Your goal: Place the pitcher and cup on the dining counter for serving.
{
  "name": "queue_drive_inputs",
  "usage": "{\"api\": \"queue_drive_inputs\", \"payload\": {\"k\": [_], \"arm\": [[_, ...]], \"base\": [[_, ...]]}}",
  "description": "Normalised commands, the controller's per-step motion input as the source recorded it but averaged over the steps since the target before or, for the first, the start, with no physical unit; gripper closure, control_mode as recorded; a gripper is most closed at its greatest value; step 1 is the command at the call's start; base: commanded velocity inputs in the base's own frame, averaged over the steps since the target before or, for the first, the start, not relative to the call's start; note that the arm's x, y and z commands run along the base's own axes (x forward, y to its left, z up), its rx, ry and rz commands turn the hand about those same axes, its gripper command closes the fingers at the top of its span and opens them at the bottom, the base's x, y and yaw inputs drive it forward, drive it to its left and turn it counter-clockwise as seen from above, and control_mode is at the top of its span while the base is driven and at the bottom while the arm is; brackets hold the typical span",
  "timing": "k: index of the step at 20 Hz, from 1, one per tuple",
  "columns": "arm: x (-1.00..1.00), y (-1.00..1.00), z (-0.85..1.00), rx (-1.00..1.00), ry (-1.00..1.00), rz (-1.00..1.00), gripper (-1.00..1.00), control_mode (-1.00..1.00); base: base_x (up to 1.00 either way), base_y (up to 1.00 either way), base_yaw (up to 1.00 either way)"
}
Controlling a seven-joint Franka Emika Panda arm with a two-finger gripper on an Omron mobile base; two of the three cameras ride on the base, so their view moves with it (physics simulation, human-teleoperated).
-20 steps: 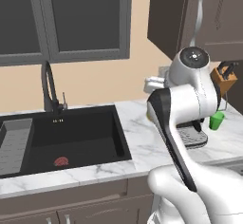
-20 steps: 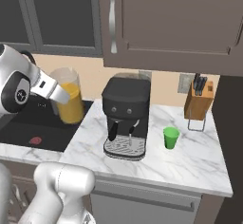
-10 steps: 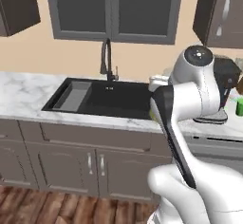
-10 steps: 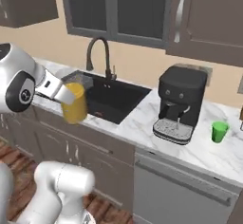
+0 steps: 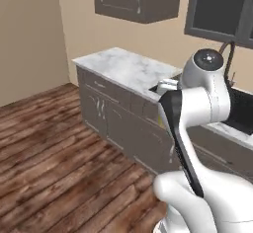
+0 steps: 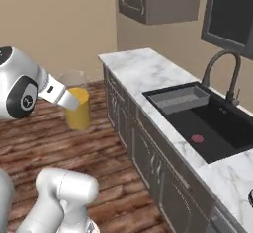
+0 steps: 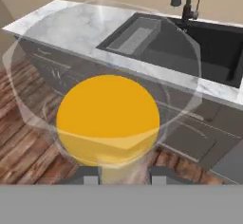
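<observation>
The pitcher [image 6: 77, 100] of orange juice, carried upright on the arm above the wood floor [image 6: 104, 153], beside the marble worktop [image 6: 143, 71] with black sink [image 6: 207, 123].

Domestic kitchen: marble bench [image 6: 143, 74] over grey cabinets [image 5: 106, 113], black sink [image 6: 207, 123] with faucet [image 6: 225, 74], wall cupboards [image 6: 158, 0], wood floor [image 5: 44, 153].

Black sink [image 5: 240, 109] cut off at right edge
</observation>
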Motion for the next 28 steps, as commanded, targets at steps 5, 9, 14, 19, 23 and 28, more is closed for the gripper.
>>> {"api": "queue_drive_inputs", "payload": {"k": [5, 9, 14, 19, 23, 28], "arm": [[0.0, 0.0, 0.0, 0.0, 0.0, 0.0, 1.0, 1.0], [0.0, 0.0, 0.0, 0.0, 0.0, 0.0, 1.0, 1.0], [0.0, 0.0, 0.0, 0.0, 0.0, 0.0, 1.0, 1.0], [0.0, 0.0, 0.0, 0.0, 0.0, 0.0, 1.0, 1.0], [0.0, 0.0, 0.0, 0.0, 0.0, 0.0, 1.0, 1.0], [0.0, 0.0, 0.0, 0.0, 0.0, 0.0, 1.0, 1.0]], "base": [[-0.02, 0.0, 1.0], [0.0, 0.0, 1.0], [0.04, 0.06, 0.97], [0.4, 0.26, 0.83], [0.58, 0.24, 0.77], [0.75, 0.01, 0.74]]}}
